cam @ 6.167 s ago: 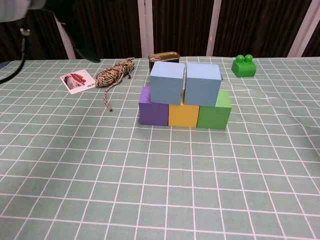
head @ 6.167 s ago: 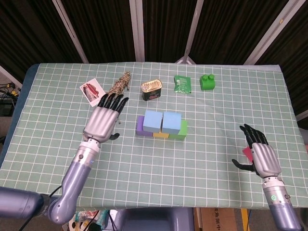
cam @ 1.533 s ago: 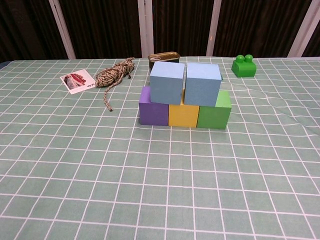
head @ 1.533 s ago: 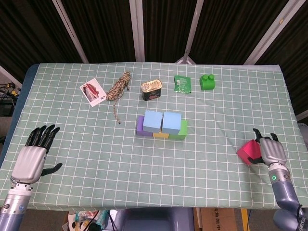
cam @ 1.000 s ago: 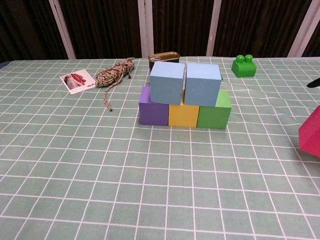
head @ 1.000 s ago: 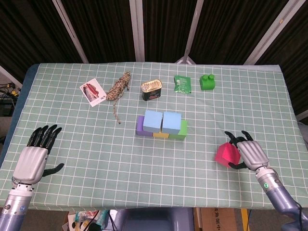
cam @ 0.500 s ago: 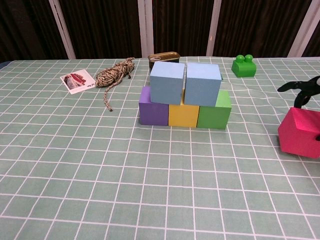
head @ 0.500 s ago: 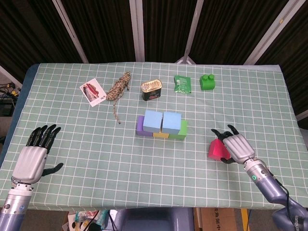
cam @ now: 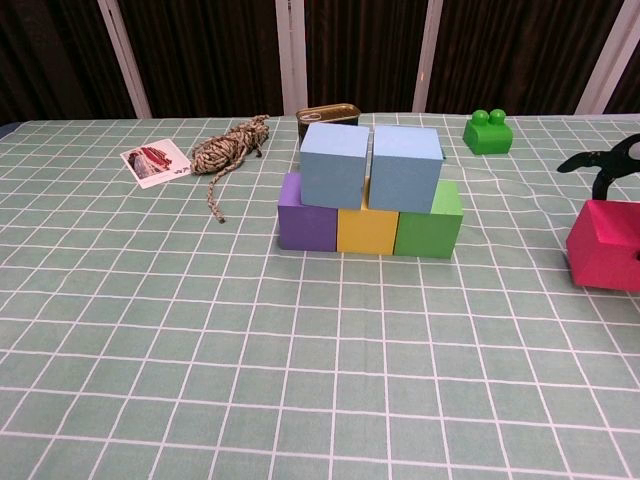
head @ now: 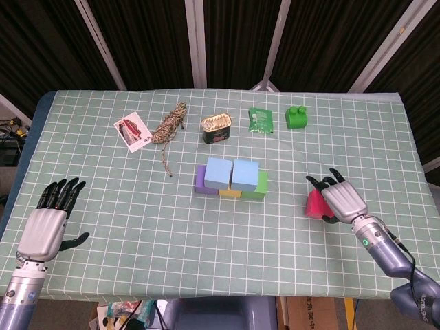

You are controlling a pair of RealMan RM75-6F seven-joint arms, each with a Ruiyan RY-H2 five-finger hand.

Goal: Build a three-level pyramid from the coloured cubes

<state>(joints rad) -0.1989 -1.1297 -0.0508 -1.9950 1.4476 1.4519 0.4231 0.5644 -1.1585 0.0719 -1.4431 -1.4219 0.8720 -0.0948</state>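
Observation:
In the middle of the table a purple cube [head: 199, 181], a yellow cube [head: 229, 192] and a green cube [head: 258, 186] form a row, and two light blue cubes [head: 218, 172] [head: 245, 174] sit on top of them. The chest view shows the same stack, with the purple cube [cam: 306, 215], yellow cube [cam: 367, 231], green cube [cam: 430, 226] and blue cubes [cam: 334, 163] [cam: 405, 167]. My right hand [head: 342, 199] grips a pink cube [head: 315, 204] to the right of the stack; the pink cube [cam: 606, 243] shows at the chest view's right edge. My left hand [head: 47, 227] hovers open near the table's left front, holding nothing.
Along the back lie a photo card [head: 132, 130], a bundle of twine [head: 170, 122], an opened tin can [head: 216, 128], a green packet [head: 261, 119] and a green toy brick [head: 297, 117]. The checked cloth [head: 172, 234] covers the whole table.
My right hand has taken hold of the pink cube and carried it left towards the stack, lately also a little up and away. My left hand withdrew to the left front and stays still.

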